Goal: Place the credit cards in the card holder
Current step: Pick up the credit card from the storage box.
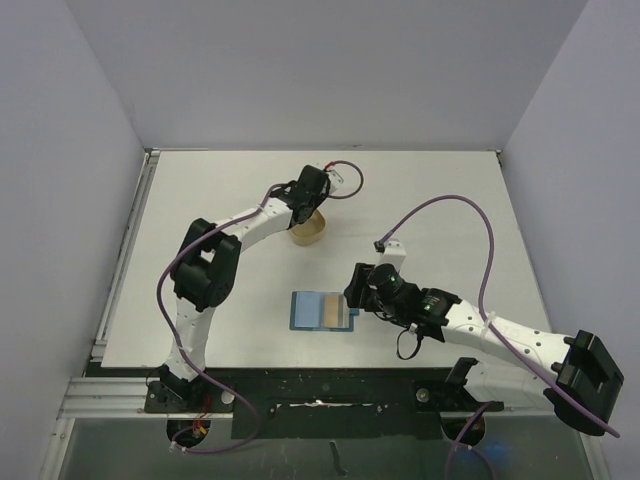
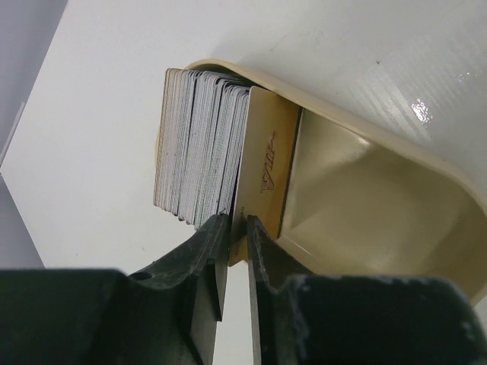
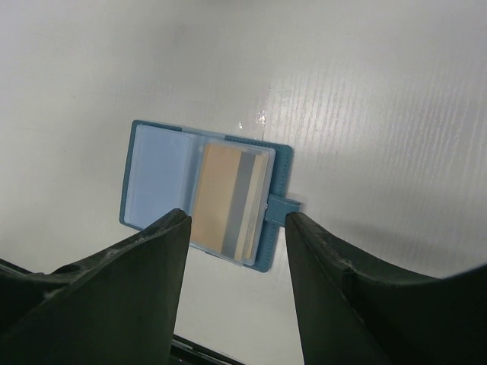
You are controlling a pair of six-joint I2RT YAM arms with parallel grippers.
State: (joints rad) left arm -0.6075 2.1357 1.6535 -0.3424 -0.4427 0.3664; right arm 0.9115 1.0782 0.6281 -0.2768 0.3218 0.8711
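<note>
White table [image 1: 420, 200], top view. Left arm reaches out to 12 o'clock of the table's middle; right arm lies across toward 6 o'clock.

Tan tray [image 2: 365, 190] at 12 o'clock. It holds the stack of cards [image 2: 202, 144] on edge, grey and white, packed at one end. The other end of the tray is bare.

Teal card holder [image 3: 160, 175] at 6 o'clock, lying open, pockets up, snap tab [image 3: 285, 204] at its 3 o'clock side. One tan card [image 3: 217, 194] already sits in a pocket.

Right gripper [image 3: 237, 219] hovers over the holder, fingers wide, holding nothing.

Left gripper [image 2: 237, 228] is at the tray. Fingers narrow, one on each side of the outermost orange-tan card [image 2: 266, 160]. Whether they press it yet: cannot tell.

Step in hand, as I judge it: picking the next card from the stack. Most cards remain in the tray, so the task is early.

Next move calls for a firm pinch on that one card only, a straight lift clear of its neighbours, then a carry toward 6 o'clock.
</note>
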